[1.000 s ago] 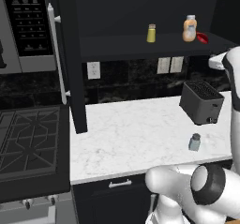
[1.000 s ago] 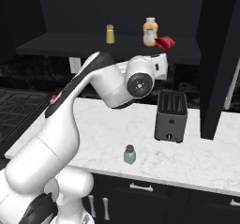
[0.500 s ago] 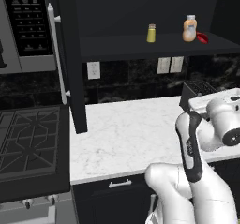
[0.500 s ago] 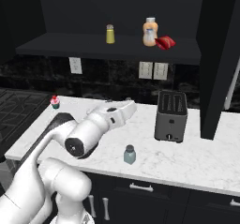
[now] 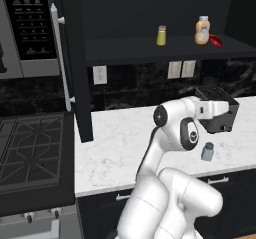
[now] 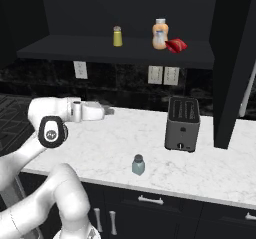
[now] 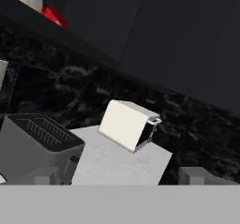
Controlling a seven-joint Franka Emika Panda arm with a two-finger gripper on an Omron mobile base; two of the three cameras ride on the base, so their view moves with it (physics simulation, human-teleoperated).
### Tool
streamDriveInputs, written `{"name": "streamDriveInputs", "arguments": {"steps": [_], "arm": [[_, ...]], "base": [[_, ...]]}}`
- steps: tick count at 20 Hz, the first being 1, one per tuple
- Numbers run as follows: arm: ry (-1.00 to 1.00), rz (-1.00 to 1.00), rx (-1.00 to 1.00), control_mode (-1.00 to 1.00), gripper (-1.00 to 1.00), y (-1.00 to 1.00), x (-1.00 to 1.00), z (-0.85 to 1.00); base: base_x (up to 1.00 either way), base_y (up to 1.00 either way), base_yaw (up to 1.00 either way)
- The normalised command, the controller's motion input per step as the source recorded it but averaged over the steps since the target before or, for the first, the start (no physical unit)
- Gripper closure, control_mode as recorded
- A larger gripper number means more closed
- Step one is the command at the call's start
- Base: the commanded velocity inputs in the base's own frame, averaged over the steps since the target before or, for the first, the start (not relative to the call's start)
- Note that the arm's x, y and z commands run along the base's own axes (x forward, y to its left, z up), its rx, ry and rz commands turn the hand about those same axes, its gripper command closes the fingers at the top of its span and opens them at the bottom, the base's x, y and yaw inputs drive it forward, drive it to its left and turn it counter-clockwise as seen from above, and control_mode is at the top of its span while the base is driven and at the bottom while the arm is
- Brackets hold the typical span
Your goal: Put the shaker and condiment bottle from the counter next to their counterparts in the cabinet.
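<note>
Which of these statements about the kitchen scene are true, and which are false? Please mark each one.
1. The condiment bottle lies on the cabinet shelf beside the orange-beige bottle. True.
2. The shaker stands inside the cabinet next to the yellow shaker. False: it stands on the counter, near the front edge.
3. The toaster is on the counter. True.
4. The end effector holds the shaker. False: it is open and holds nothing, apart from the shaker.
5. The yellow shaker touches the orange-beige bottle. False: they stand apart on the shelf.
</note>
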Motion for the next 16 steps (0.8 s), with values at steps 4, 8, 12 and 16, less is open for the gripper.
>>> {"name": "streamDriveInputs", "arguments": {"steps": [4, 8, 12, 16], "arm": [[-0.09, -0.12, 0.3, -1.0, -1.0, 0.83, 0.03, -0.65], [-0.5, 0.06, 0.55, -1.0, -1.0, 0.18, 0.0, -0.59], [-0.49, 0.21, 0.3, -1.0, -1.0, -0.05, -0.03, -0.29], [0.01, 0.18, -0.01, -1.0, -1.0, 0.0, -0.01, -0.06]], "base": [[0.0, 0.0, 0.0], [0.0, 0.0, 0.0], [0.0, 0.0, 0.0], [0.0, 0.0, 0.0]]}}
